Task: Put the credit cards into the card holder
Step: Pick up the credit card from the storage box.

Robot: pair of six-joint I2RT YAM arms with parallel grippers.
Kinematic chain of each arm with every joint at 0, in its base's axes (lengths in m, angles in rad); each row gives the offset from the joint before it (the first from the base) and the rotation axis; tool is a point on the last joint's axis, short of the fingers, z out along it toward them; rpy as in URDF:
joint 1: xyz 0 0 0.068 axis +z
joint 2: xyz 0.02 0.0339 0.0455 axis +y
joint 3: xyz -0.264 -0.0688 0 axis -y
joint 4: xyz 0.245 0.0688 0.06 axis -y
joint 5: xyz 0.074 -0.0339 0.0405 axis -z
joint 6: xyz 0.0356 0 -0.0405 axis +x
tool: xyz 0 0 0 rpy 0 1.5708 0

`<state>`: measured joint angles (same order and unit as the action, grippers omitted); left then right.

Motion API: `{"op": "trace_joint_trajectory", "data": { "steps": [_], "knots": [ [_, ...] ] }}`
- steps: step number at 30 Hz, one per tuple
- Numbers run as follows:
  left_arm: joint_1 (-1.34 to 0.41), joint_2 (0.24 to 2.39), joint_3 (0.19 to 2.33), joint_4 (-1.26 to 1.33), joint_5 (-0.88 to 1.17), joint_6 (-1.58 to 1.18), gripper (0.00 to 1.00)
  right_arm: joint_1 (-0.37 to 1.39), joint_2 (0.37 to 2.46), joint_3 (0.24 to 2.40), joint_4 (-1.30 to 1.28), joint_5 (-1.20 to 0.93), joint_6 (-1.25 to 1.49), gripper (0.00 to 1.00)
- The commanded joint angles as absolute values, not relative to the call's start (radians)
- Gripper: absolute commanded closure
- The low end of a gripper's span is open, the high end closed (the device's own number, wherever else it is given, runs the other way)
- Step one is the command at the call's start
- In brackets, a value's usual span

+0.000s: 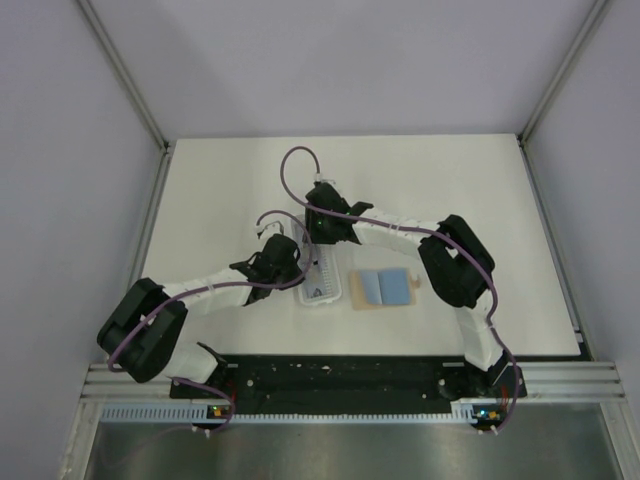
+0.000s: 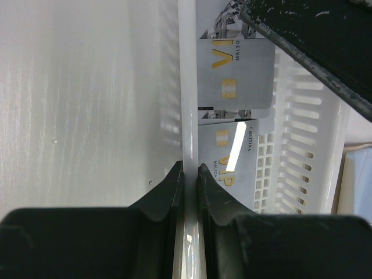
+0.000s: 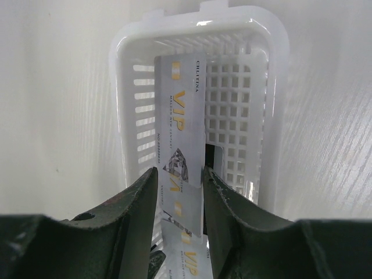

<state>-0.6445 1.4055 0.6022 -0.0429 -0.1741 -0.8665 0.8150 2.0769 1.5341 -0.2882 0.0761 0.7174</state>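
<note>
Several silvery credit cards with gold "VIP" print lie overlapping in a long white perforated tray [image 1: 320, 287]. In the right wrist view the top card [image 3: 181, 131] lies between my right gripper's [image 3: 179, 170] open fingers, with a thin gap on each side; another card [image 3: 187, 258] lies below it. My right gripper [image 1: 320, 226] hangs over the tray's far end. My left gripper [image 2: 190, 167] is shut on the tray's left rim [image 2: 187, 87], with two cards [image 2: 235, 70] beside it. The tan card holder [image 1: 385, 290] lies open, blue side up, right of the tray.
The tray's slotted walls [image 3: 129, 104] enclose the cards on all sides. The white table [image 1: 230, 190] spreads around it. The right arm's elbow [image 1: 455, 260] hangs just right of the card holder. Grey enclosure walls ring the table.
</note>
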Motion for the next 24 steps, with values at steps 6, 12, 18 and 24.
{"op": "trace_joint_trajectory", "data": {
  "steps": [6,12,18,24],
  "knots": [
    [-0.657,1.428,0.612,-0.049,-0.153,-0.856,1.00,0.821,2.102,1.586,-0.291,0.063,0.710,0.63],
    [-0.657,1.428,0.611,-0.049,-0.153,-0.854,1.00,0.821,2.102,1.582,-0.276,0.048,0.706,0.64],
    [-0.657,1.431,0.609,-0.046,-0.147,-0.854,1.00,0.821,2.066,1.510,-0.169,0.003,0.706,0.66],
    [-0.657,1.430,0.607,-0.044,-0.146,-0.853,1.00,0.819,2.043,1.457,-0.065,-0.061,0.701,0.68]
  ]
}}
